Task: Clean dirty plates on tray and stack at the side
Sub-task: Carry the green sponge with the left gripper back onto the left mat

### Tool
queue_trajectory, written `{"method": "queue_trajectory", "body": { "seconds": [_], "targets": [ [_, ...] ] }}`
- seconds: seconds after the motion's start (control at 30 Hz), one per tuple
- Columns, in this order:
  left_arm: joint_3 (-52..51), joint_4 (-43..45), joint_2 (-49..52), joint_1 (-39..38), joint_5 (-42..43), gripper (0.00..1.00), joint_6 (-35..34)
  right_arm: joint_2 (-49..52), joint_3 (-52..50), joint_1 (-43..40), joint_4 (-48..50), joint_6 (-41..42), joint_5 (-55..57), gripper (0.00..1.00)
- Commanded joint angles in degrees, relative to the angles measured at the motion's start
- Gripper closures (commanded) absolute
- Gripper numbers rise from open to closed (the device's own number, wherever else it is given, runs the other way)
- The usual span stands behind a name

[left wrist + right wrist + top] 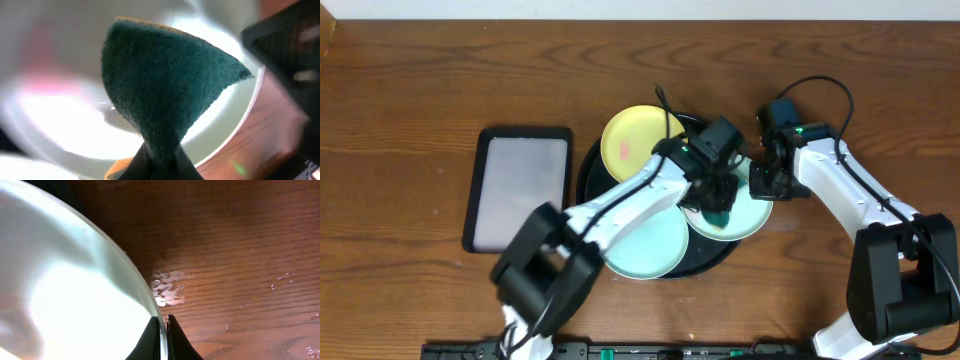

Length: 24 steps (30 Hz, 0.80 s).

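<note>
Two grips hold: the left gripper [159, 162] pinches a dark green scouring sponge [165, 85] over a light mint-teal round plastic plate [60, 295], its rim nipped by the right gripper [164, 332], at the large round black tray [585, 178]'s right edge.

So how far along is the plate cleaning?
Done: nothing visible; all three plates sit on the tray, none stacked aside. In hand: the left end effector holds a green sponge on the right teal plate, whose rim the right end effector pinches. Left: the yellow plate shows a pink smear; the other teal plate and stacking remain.
</note>
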Motion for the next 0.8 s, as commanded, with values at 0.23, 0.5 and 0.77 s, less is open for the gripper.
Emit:
{"method": "queue_trajectory", "body": {
  "seconds": [0.23, 0.5, 0.77],
  "targets": [
    [-0.13, -10.62, -15.17, 7.98, -18.27, 0.92, 0.52, -0.04, 0.70, 0.17, -0.52, 0.13, 0.55, 0.57],
    [-0.13, -23.58, -22.97, 26.58, -21.68, 0.92, 4.42, -0.04, 0.68, 0.17, -0.94, 0.13, 0.55, 0.51],
    [-2.93, -31.80, -22.67, 47.21, -25.46, 0.92, 6.82, -0.04, 0.68, 0.17, -1.31, 0.13, 0.55, 0.48]
  ]
}}
